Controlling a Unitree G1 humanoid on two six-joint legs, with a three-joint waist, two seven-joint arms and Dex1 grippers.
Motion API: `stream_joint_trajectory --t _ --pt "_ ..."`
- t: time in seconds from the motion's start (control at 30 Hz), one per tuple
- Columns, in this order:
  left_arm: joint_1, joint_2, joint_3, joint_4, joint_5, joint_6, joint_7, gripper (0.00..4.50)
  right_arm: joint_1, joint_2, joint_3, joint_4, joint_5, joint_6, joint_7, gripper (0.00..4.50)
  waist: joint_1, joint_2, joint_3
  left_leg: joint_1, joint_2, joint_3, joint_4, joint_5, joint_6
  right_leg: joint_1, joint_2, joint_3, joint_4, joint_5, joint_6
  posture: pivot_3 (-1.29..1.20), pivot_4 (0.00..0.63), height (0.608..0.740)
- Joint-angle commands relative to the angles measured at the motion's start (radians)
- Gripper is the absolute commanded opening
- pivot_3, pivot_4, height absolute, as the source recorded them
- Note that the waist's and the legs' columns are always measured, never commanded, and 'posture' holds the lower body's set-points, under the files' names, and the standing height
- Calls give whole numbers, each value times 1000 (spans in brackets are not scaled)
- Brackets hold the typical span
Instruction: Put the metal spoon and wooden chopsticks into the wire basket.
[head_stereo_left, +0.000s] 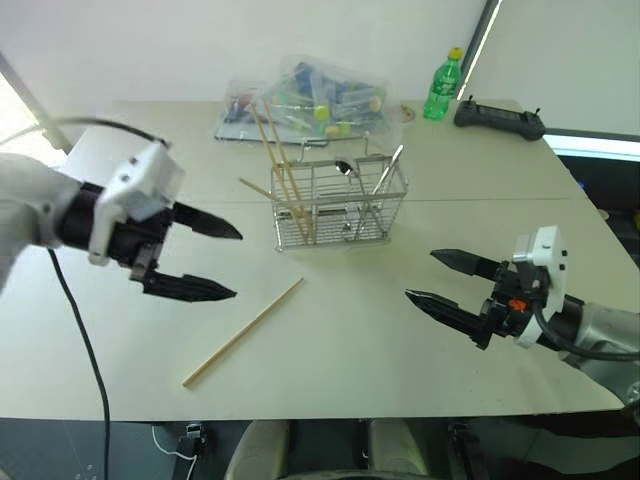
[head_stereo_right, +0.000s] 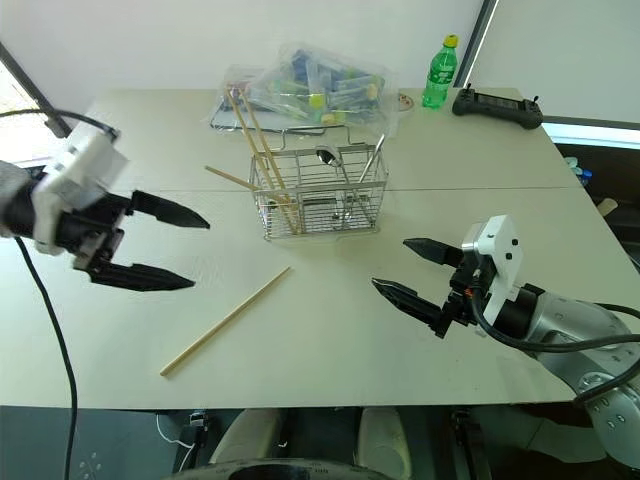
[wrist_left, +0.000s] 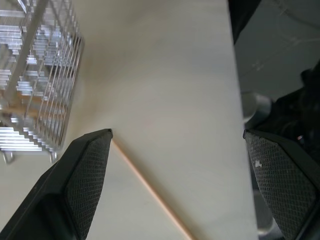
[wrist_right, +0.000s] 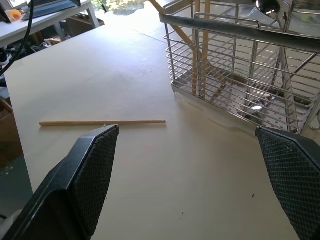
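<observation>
A shiny metal spoon (head_stereo_left: 343, 168) and pale wooden chopsticks (head_stereo_left: 282, 175) are held in the silver wire basket (head_stereo_left: 340, 205); one chopstick (head_stereo_left: 243, 331) is left on the surface (head_stereo_left: 400, 350), both grippers (head_stereo_left: 200, 260) (head_stereo_left: 440, 278) spread and empty.

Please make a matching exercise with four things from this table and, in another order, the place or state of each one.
Things:
1. metal spoon
2. loose chopstick
3. green bottle
4. left end effector

Places or states:
A. lying flat on the table
B. open, holding nothing
C. standing in the wire basket
D. upright at the far edge

Pairs: 1-C, 2-A, 3-D, 4-B
</observation>
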Motion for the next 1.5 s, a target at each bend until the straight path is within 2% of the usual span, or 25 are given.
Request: stream_joint_trajectory --t 0.03,0.27,0.53,0.77,0.87,1.1,1.3,1.47,1.5 --pt "4 -70 -117 -23 140 -30 122 4430 -10 4 -15 -17 6 -15 -10 4500 0 0 0 0 0 0 0 0 0 0 0 0 0 0 0 0 150 731" --pt "-31 -271 -342 71 381 33 345 4430 -13 3 -12 -25 8 -14 -27 4500 -2 0 0 -1 0 0 0 0 0 -1 1 0 1 0 1 0 150 731" --pt "-72 -454 -393 148 463 171 500 4430 -2 8 -18 -36 16 -16 -41 4500 -2 0 0 0 0 -1 1 0 0 0 2 -1 2 0 2 0 150 731" --pt "-60 -508 -415 146 459 270 519 4430 5 14 -23 -39 22 -19 -49 4500 -2 0 0 0 -1 -1 1 0 0 0 2 -1 2 0 2 0 150 731" --pt "-44 -498 -432 147 458 284 509 3581 4 16 -24 -39 23 -18 -50 4500 -3 0 0 1 -1 -1 1 0 0 1 2 -1 2 0 2 0 150 731" --pt "-43 -502 -419 160 452 302 516 35 2 13 -33 -34 29 -18 -48 4500 -2 1 -1 2 -1 -1 1 0 0 1 1 -1 2 0 2 0 150 731" --pt "-59 -493 -407 158 438 347 509 35 -4 9 -41 -25 34 -17 -41 4500 -3 1 -1 2 -1 -1 1 0 0 1 1 -1 2 0 2 0 150 731" --pt "-45 -409 -395 132 419 384 477 35 -10 6 -44 -15 28 -18 -32 4500 -7 1 -1 2 0 -1 0 0 0 1 2 -1 2 0 2 0 150 731" --pt "-23 -353 -380 125 418 379 459 35 -13 5 -44 -12 28 -17 -31 4500 -9 1 -1 2 0 -1 0 0 0 0 2 -1 2 0 2 0 150 731"
